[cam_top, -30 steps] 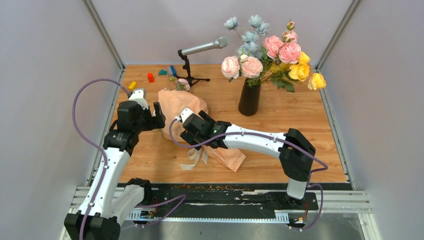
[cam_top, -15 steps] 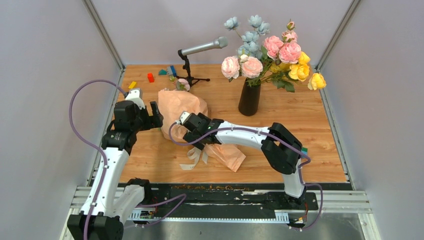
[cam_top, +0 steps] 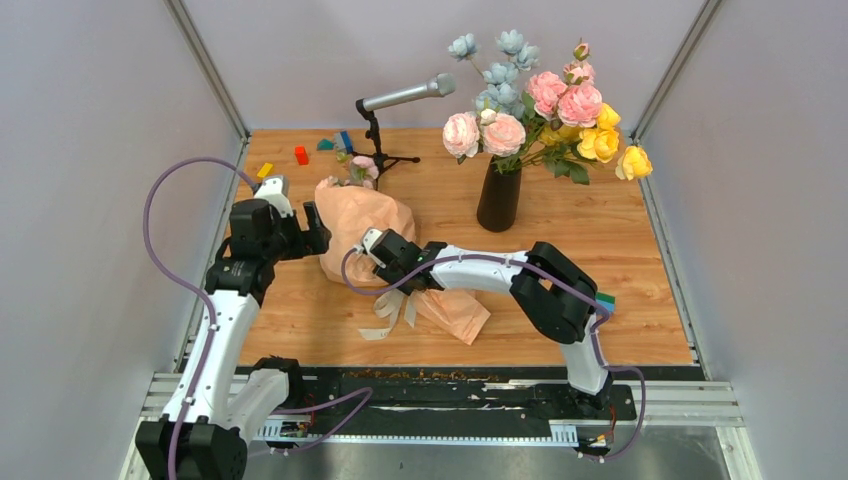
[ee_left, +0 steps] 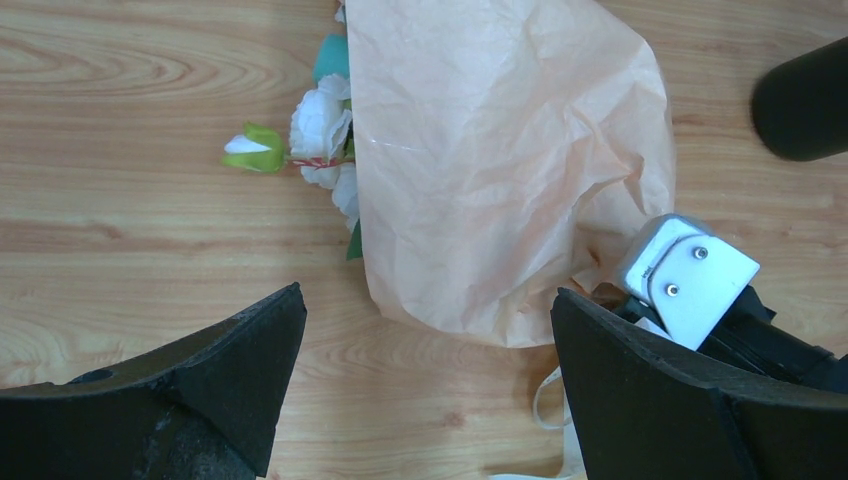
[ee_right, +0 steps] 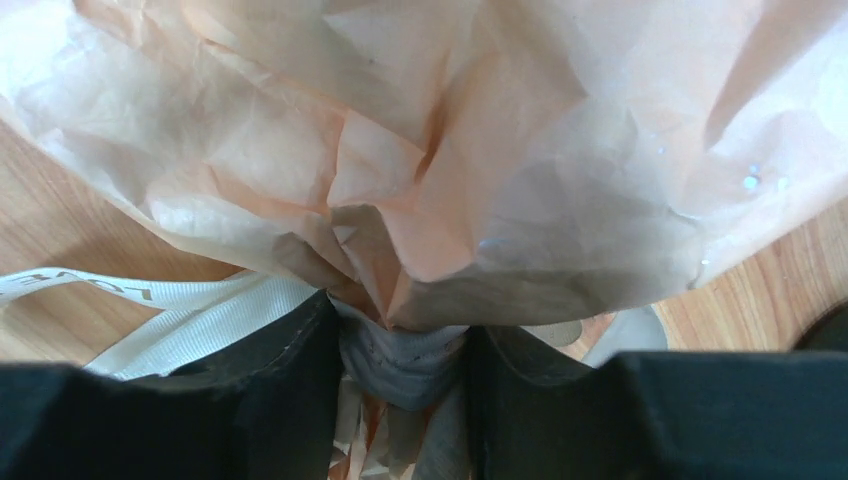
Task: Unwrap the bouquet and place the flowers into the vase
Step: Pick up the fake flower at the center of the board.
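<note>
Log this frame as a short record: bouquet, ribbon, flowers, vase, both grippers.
bouquet: lying on table, wrapped in peach paper
ribbon: tied at its neck
flowers: white blooms poke out far end
vase: upright, right of bouquet, holding other blooms
left gripper: fingers open, beside bouquet
right gripper: fingers closed on bouquet neck

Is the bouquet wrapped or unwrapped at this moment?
Wrapped. The bouquet lies enclosed in peach paper, gathered at the neck by the cream ribbon, between the fingers of the right gripper.
</note>
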Controlling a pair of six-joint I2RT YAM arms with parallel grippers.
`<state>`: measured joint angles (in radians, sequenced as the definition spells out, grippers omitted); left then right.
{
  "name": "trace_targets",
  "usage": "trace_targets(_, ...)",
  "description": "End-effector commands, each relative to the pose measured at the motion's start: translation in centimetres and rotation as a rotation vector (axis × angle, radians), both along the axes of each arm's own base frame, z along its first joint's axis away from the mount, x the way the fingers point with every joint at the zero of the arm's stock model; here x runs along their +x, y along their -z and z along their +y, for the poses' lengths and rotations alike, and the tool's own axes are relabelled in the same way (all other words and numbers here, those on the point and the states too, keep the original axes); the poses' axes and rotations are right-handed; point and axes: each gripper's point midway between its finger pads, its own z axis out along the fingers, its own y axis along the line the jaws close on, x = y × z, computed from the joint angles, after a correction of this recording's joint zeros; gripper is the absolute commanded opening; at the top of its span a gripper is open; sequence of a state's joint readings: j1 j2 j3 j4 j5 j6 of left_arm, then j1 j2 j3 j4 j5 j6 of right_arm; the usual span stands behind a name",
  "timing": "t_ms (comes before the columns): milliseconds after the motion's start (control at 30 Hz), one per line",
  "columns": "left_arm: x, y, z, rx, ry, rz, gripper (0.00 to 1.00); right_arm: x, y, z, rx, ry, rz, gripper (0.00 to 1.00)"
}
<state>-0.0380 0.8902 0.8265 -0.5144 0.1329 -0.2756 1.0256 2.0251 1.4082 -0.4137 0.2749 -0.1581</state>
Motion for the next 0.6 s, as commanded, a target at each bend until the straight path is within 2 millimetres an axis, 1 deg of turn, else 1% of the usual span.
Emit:
trace_targets(0,0.6,-0.5,-0.3,-0.021,0.009,-0.025,1.00,0.0,0.5,1.1,0.063,0.005,0.019,0.34)
trace_targets(100,0.7,-0.4,-0.2,-0.019,0.008,-0.026,1.00,0.3,-0.6,1.3,0.090,0.031,0.005,0.17)
trace_targets(233,0.8,-0.6,-0.6,-0.029,0.025,-0.036,1.00,0.4,-2.6,1.3,0.168,0.078,-0.021,0.00)
trace_targets(367,0.4,-1.6,-1.1,-0.057,0.037,-0.069,1.00,0.0,-4.8,1.5,0.283,0.102,-0.040,0.00)
trace_targets(433,-0.3,-1.8,-1.4,-0.095,0.030,-0.079,1.00,-0.4,-5.8,1.5,0.344,0.117,-0.035,0.00)
trace_targets(567,-2.1,-1.6,-3.0,-0.211,0.044,-0.121,1.00,-1.1,-8.1,1.5,0.453,0.128,-0.044,0.00)
